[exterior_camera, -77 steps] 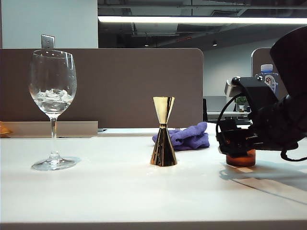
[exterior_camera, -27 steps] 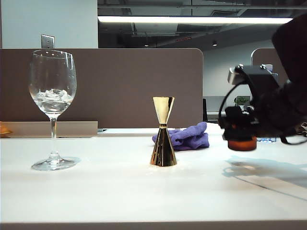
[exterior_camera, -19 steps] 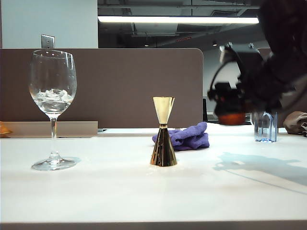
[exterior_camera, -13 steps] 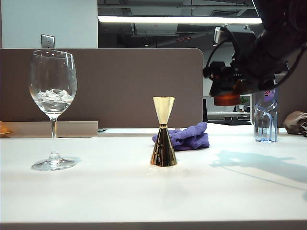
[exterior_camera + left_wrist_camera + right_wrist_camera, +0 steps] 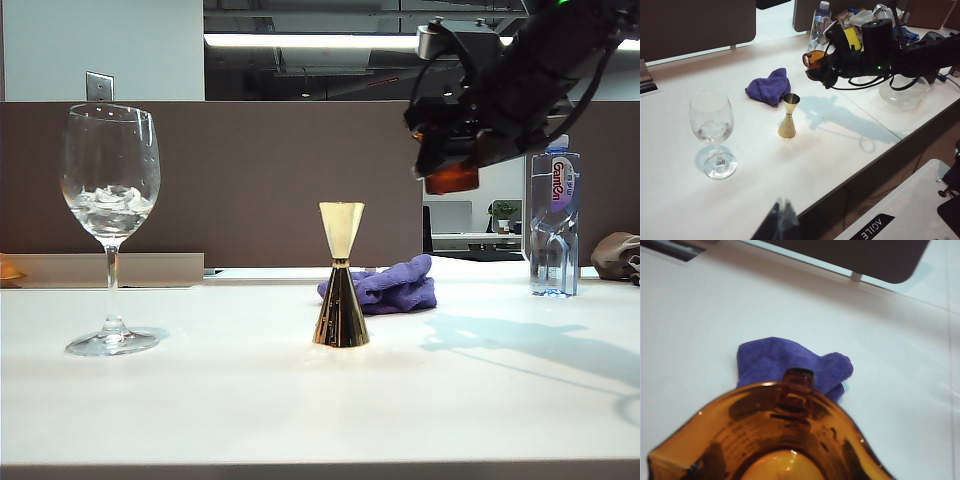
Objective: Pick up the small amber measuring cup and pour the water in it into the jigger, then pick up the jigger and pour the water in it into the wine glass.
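The small amber measuring cup (image 5: 452, 178) hangs in the air, up and to the right of the jigger, with my right gripper (image 5: 445, 150) shut on it. In the right wrist view the cup (image 5: 780, 435) fills the near field, its handle toward the cloth; water in it is hard to make out. The gold jigger (image 5: 341, 290) stands upright mid-table, also seen as the jigger (image 5: 788, 117). The wine glass (image 5: 110, 190) stands at the far left. My left gripper (image 5: 781, 215) hovers shut over the table's front edge, far from everything.
A purple cloth (image 5: 395, 285) lies just behind the jigger. A clear water bottle (image 5: 555, 220) stands at the back right. A clear glass bowl (image 5: 904, 92) sits under the right arm. A brown partition (image 5: 250, 180) runs along the back.
My right gripper has lifted the amber cup off the table at the right and carried it up and leftward toward the jigger. The bottle behind it has come into view. The left arm stays still.
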